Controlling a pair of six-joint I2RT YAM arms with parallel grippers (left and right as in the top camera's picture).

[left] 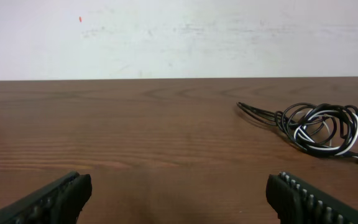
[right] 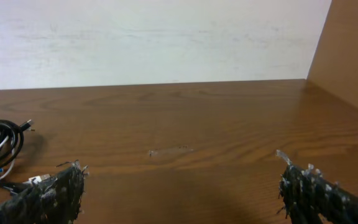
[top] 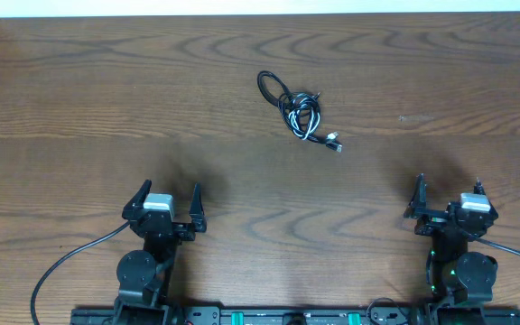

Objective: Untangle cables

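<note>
While the left pincer [top: 170, 190] and right pincer [top: 448, 185] gape empty, the thin black cord [top: 267, 88] and thin white cord [left: 304, 135] lie tangled (likely light, limp); grasp the free black loop.

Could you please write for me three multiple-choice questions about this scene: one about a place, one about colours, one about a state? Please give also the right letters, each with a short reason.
1. Where does the cable bundle lie on the table?
A. Toward the far middle, apart from both arms
B. Between the left fingers
C. At the near right corner

2. Which colours do the cables in it have?
A. Red and green
B. Black and white
C. Yellow only

3. How are the left gripper and the right gripper?
A. Both shut on a cable
B. Left shut, right open
C. Both open and empty

Answers: 1 A, the overhead view shows the bundle well in front of the arms, touching neither. 2 B, the left wrist view shows black loops with a white strand among them. 3 C, each wrist view shows its fingers wide apart with nothing between.
</note>
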